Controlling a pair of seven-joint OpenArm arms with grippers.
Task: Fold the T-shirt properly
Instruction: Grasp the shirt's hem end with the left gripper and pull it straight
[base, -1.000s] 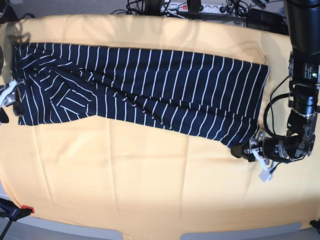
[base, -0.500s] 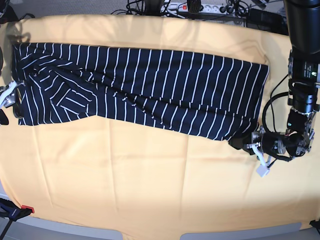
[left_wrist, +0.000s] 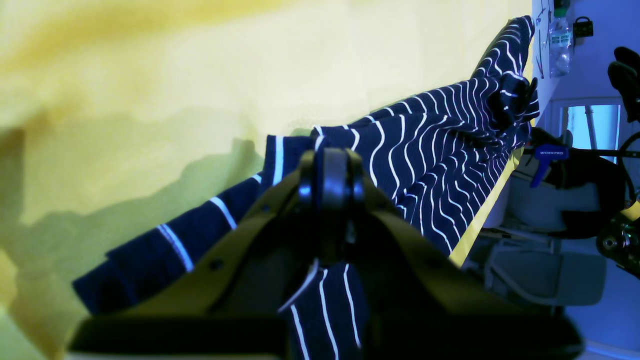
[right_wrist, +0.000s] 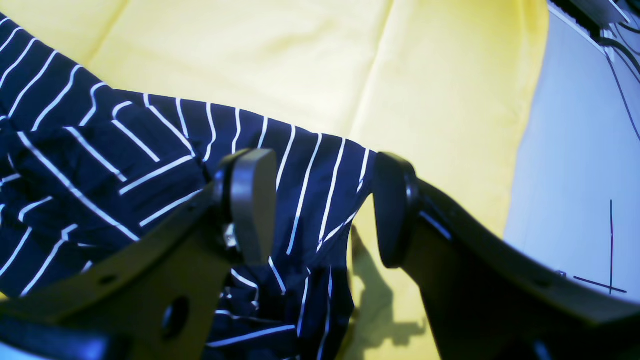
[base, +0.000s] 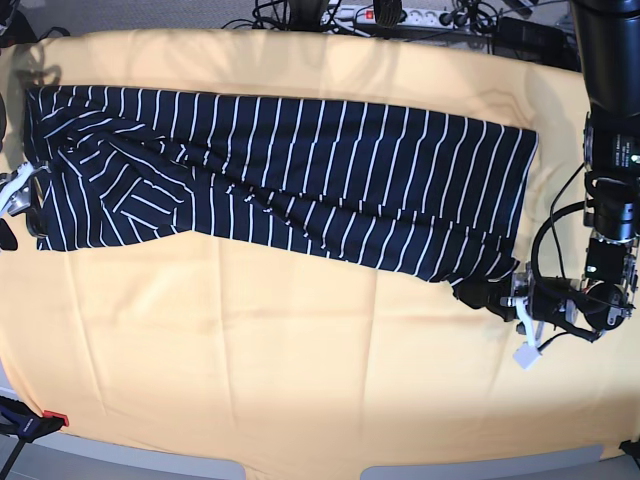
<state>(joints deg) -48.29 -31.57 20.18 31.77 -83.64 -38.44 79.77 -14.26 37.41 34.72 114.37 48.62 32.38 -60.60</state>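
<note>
Yellow cloth (base: 300, 350), pinched T-shirt (base: 300, 170)

T-shirt (base: 280, 180) flat across cloth's (base: 300, 380) far half

The left gripper (base: 478, 294) lies low at the right side of the base view, its wrist and arm rising along that edge, with the jaws closed together (in the left wrist view the two fingertips (left_wrist: 330, 172) meet on a fold of the T-shirt (base: 280, 170)). The right gripper (right_wrist: 320, 210) sits at the far left edge of the base view, mostly out of frame. Its two fingers (right_wrist: 250, 205) stand wide apart, straddling the shirt's edge without pinching it.
</note>
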